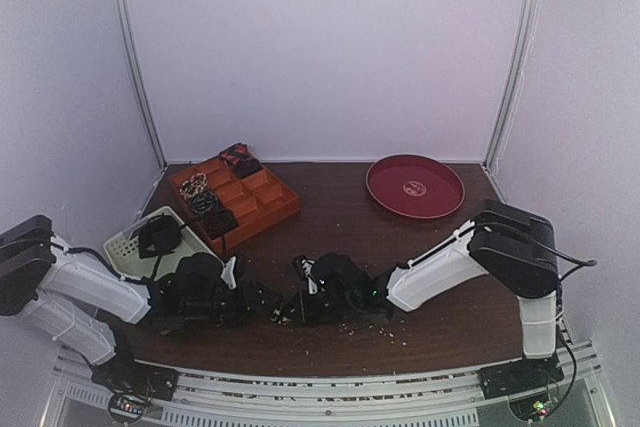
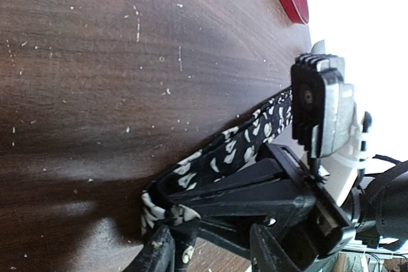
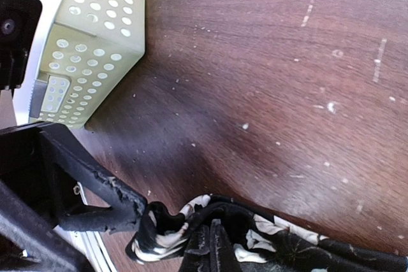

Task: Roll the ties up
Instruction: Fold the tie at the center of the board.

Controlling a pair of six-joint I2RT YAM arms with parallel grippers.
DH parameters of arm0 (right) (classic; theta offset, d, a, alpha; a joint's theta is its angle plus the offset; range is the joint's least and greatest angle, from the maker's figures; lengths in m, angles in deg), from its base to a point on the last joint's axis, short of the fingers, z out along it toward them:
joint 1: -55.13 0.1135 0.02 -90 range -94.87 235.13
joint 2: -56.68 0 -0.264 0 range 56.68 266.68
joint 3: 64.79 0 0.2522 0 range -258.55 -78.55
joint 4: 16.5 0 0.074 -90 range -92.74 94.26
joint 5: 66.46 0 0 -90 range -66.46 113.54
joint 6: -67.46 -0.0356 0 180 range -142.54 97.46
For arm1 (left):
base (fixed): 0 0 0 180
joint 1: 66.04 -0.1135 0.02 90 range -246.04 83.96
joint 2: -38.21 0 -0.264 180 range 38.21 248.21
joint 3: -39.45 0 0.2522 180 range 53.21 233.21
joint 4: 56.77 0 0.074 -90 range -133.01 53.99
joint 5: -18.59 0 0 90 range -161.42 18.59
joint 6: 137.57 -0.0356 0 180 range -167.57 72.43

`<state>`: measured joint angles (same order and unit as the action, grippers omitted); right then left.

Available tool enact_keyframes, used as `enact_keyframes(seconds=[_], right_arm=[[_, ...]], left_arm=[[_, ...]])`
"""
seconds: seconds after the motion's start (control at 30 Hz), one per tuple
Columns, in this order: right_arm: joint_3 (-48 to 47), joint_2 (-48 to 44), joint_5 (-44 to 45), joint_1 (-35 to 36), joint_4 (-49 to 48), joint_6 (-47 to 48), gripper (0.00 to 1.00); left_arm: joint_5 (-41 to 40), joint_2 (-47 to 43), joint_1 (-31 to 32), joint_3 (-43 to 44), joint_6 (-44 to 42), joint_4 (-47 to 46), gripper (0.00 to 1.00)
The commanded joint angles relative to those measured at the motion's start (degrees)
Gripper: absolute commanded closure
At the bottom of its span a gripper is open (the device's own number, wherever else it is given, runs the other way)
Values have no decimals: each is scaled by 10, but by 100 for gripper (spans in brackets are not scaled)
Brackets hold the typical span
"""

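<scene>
A narrow black tie (image 2: 223, 154) patterned with small white marks is seen lying on the dark wooden table (image 1: 400, 247), near its front edge and about midway across. In the left wrist view it is stretched out as a straight strip, with one end doubled back into a small fold. In the right wrist view the same end is shown bunched and creased.

At the left, a white perforated basket (image 1: 120, 244) is set near the table's edge, and a dark tie (image 1: 158, 235) is draped inside it. Just behind it, an orange tray (image 1: 268, 199) divided into compartments is placed at an angle. Rolled ties (image 1: 205, 199) are held in several of its left compartments, and another bundle (image 1: 240, 159) rests at its far corner. Well apart, at the far right, a round red plate (image 1: 415, 185) is laid. Pale crumbs are scattered over the wood around the strip. In the left wrist view part of the strip is hidden by the body of the right arm's gripper.

The folded end is met by the left gripper (image 3: 137, 209), one fingertip being pressed against the fabric; whether its fingers are clamped on the cloth cannot be told. Just to the right, the right gripper (image 3: 207, 246) is closed on the tie, the fabric being pinched between its fingers close to the fold. The two grippers are set nearly tip to tip, and the rest of the strip is led away to the right beneath the right arm.
</scene>
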<state>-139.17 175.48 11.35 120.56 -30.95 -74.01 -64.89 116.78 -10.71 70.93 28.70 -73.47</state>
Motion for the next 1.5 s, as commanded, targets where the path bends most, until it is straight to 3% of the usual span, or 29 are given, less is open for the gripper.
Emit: enact_keyframes(seconds=[0.0,0.13,0.33,0.4,0.57,0.63,0.77,0.97,1.3,1.47], right_arm=[[20,-25,22,-9,25,1,100],[17,-30,26,-11,36,10,100],[14,-16,18,-11,43,6,100],[14,-14,17,-11,43,6,100],[11,-12,16,-10,43,5,100],[10,-12,17,-11,44,5,100],[12,-11,19,-11,48,5,100],[19,-9,21,-10,49,4,100],[-15,-58,51,-9,147,50,100],[-27,-39,47,-10,141,68,100]], left_arm=[[12,10,-3,8,1,-32,56],[8,6,-3,17,-17,0,52],[-60,-46,-2,22,-40,178,48],[-61,-51,-2,11,-40,181,48],[-30,-15,3,-7,-29,92,50],[-23,11,6,1,-26,73,55],[-40,45,13,14,-13,64,78],[-54,52,14,14,-1,63,100],[-67,-26,14,38,-32,170,100],[-68,-32,14,55,-58,216,100]])
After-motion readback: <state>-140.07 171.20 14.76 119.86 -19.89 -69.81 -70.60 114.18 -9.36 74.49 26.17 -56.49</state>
